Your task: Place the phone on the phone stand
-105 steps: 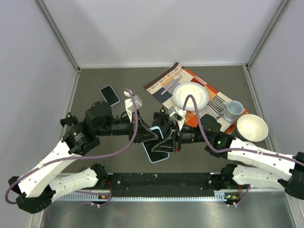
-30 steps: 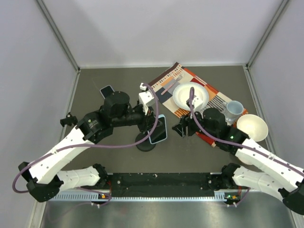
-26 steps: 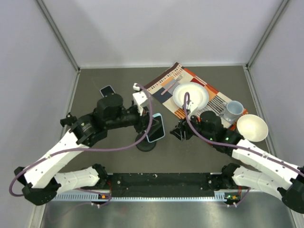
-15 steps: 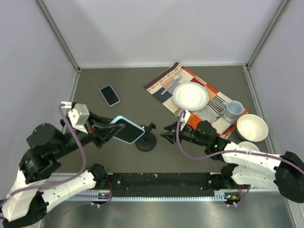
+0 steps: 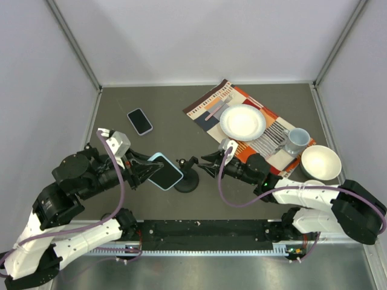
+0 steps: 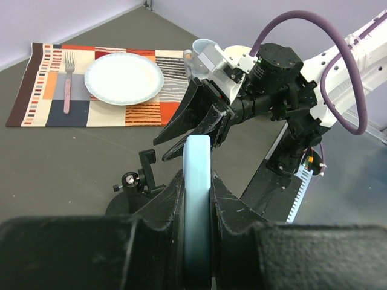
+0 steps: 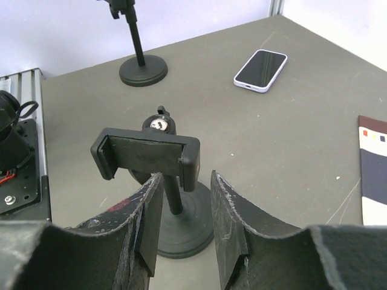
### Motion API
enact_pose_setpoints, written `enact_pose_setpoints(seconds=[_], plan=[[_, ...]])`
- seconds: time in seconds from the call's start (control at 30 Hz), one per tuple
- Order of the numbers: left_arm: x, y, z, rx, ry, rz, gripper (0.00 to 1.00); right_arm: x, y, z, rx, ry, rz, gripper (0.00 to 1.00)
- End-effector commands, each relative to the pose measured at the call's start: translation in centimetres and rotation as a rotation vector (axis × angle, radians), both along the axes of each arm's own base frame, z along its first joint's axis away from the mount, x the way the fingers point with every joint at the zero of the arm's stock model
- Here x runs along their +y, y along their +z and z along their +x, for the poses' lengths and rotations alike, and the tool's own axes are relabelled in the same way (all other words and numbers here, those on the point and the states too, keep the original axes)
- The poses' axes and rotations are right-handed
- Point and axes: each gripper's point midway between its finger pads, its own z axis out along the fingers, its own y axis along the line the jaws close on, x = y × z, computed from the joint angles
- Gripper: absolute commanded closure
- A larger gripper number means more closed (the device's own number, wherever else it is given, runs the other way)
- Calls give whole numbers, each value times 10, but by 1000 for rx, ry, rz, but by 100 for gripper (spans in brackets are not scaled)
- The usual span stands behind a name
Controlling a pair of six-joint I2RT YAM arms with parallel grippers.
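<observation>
My left gripper (image 5: 147,171) is shut on a light blue phone (image 5: 166,171), seen edge-on between its fingers in the left wrist view (image 6: 198,199). It holds the phone above the table just left of the black phone stand (image 5: 186,179). The stand has a round base and an empty clamp (image 7: 148,156) on a short post. My right gripper (image 5: 207,165) is open and empty just right of the stand. Its fingers (image 7: 148,217) are still short of the post, below the clamp, without touching it. The stand also shows in the left wrist view (image 6: 142,181).
A second, dark phone (image 5: 139,121) lies flat at the back left. A striped placemat (image 5: 208,109) at the back right carries a white plate (image 5: 242,122) and a fork; a mug (image 5: 297,141) and a bowl (image 5: 320,162) stand beside it. Another black stand (image 7: 143,66) is at the far left.
My left gripper has moved left with the phone, to just left of the stand. My right gripper has shifted slightly toward the stand's clamp and has opened.
</observation>
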Motion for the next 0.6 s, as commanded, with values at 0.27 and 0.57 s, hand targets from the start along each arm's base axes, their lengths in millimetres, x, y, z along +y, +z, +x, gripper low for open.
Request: enact_pose_setpoints(seconds=[0.27, 0.57], plan=[[-8, 24, 4, -37, -2, -99, 100, 19, 21, 1, -74, 43, 48, 64], [-14, 20, 7, -25, -10, -85, 100, 21, 26, 3, -83, 44, 57, 66]])
